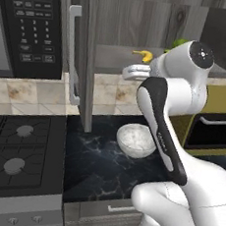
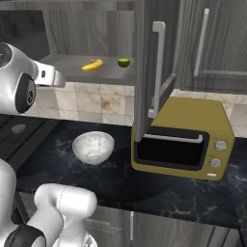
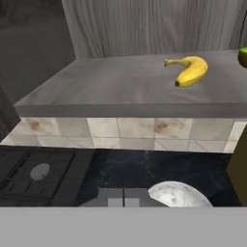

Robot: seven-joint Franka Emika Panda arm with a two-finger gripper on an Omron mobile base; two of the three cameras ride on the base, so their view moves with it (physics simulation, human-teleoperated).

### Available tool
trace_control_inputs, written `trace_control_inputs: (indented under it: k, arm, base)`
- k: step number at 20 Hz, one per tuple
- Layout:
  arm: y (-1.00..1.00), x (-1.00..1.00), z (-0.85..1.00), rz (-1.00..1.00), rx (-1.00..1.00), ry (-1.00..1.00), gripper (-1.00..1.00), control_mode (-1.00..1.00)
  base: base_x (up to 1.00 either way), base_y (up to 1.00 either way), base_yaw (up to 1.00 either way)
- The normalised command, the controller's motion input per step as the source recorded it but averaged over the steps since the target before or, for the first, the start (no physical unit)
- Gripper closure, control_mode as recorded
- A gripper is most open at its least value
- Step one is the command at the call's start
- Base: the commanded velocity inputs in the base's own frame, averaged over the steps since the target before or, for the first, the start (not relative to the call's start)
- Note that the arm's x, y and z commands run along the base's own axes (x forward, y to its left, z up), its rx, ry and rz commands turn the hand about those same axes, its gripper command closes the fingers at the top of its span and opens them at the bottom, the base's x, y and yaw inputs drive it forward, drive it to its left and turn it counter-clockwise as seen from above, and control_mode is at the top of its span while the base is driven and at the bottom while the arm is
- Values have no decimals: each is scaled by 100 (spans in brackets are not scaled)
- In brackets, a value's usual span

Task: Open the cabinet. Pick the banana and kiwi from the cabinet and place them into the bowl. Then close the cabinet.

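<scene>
DONE: dark wood-grain cabinet point(image 2: 144, 72) doors swung open | LEFT: small yellow banana point(image 3: 189, 70) and olive-green kiwi point(image 2: 124, 62) lie on its grey shelf; white speckled bowl point(image 2: 93, 147) on counter below, empty | two-finger gripper point(image 3: 123, 197): fingers pressed together, holding nothing | cabinet not yet closed

The cabinet point(image 1: 86, 58) stands open, the banana point(image 1: 143, 55) on its shelf above the bowl point(image 1: 136, 140).

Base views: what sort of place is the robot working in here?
A rendered home kitchen, by the look of it: a gas stove beside a dark marble counter, a yellow toaster oven, and an open wall cabinet above tiled backsplash.
</scene>
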Motion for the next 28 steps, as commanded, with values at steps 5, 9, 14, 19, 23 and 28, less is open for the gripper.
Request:
trace_control_inputs:
  k: [5,9,14,19,23,28]
  arm:
    - [-42,0,-1,-13,-5,0,100,-100]
    - [-30,0,-4,-3,-2,0,100,-100]
    - [-34,5,0,-2,0,0,100,-100]
    - [-28,16,0,0,0,0,100,-100]
    - [-18,13,0,-1,0,1,-100,-100]
    - [-14,16,0,-2,0,0,-100,-100]
  base:
    - [0,0,0]
    - [0,0,0]
    - [0,0,0]
    - [0,0,0]
    - [0,0,0]
    - [0,0,0]
